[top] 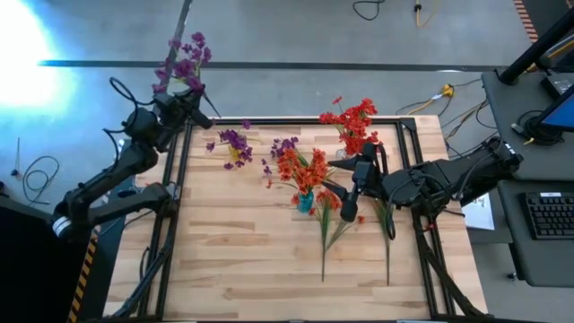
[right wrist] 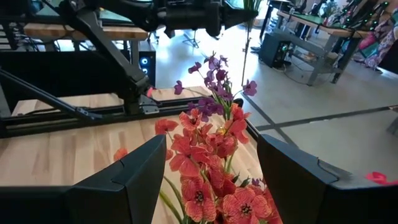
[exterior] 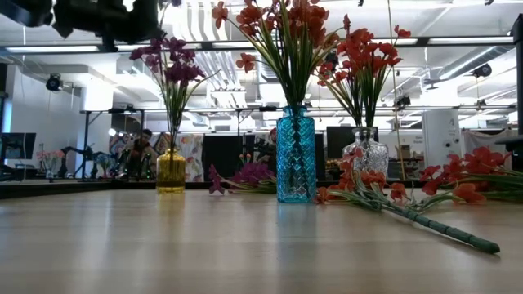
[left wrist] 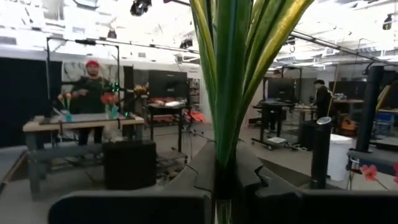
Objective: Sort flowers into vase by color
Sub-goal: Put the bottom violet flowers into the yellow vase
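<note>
**Three vases standing, red sprigs loose on table**

Left gripper point(top: 193, 108), upper left of the high view, is clamped on a purple sprig point(top: 184, 61). Right gripper point(top: 352, 193), centre-right, stands with fingers spread, holding nothing, above the blue vase point(exterior: 295, 155) of red flowers point(top: 303, 169). Loose red sprigs point(exterior: 409, 208) lie lower right.

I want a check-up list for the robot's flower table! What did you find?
Surface: wooden table, light planks.
Job's things: red flowers in blue vase and clear vase; purple in yellow vase; red sprigs lying loose.
Clutter: nothing seen.
Grippers: left gripper shut on purple sprig at the far left corner; right gripper open beside blue vase.
Cables: loops on floor.
Surroundings: workshop, people at benches.
</note>
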Robot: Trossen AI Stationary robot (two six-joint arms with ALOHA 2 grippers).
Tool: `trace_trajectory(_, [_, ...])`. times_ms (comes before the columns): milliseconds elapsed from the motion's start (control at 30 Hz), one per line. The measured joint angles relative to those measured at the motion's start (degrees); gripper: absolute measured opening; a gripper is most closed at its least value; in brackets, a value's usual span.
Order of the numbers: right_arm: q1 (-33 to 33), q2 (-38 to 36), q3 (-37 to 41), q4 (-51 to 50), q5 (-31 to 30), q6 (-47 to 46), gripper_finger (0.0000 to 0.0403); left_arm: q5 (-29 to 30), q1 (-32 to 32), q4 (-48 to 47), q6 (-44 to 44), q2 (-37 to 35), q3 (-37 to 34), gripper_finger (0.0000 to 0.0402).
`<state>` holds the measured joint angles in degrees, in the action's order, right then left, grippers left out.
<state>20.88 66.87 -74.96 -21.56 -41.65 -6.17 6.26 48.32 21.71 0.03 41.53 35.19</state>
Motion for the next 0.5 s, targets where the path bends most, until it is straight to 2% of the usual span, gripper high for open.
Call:
trace_trajectory(333, [-0.30,0.00,0.00,-0.02,-0.46,-1.18,0.0244,-10.42,7.03,2.14,-8.50,4.02,-3.54,0.0000])
trace_trajectory(500, [-0.30,0.00,0.00,0.00,-0.48,-1.49,0.0244,-11.74,7.82,1.84,-9.84,5.87,-4.46,0.0000])
